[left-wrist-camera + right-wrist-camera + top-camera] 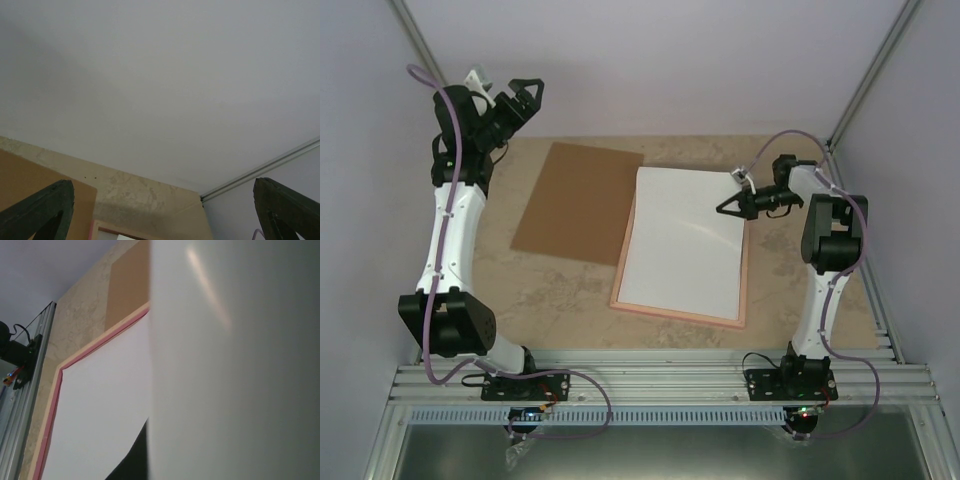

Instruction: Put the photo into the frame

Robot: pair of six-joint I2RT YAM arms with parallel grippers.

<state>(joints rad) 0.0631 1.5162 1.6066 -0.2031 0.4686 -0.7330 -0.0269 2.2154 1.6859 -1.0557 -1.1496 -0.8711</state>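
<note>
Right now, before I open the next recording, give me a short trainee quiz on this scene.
1. True or false: the left gripper is open and empty.
2. The flat brown rectangular board lies where, relative to the thin pink rectangular frame? A: on the left arm's side. B: on the right arm's side. C: on top of it.
3. What does the right gripper hold?
Key: 1 true; 2 A; 3 a corner of the large white sheet.
</note>
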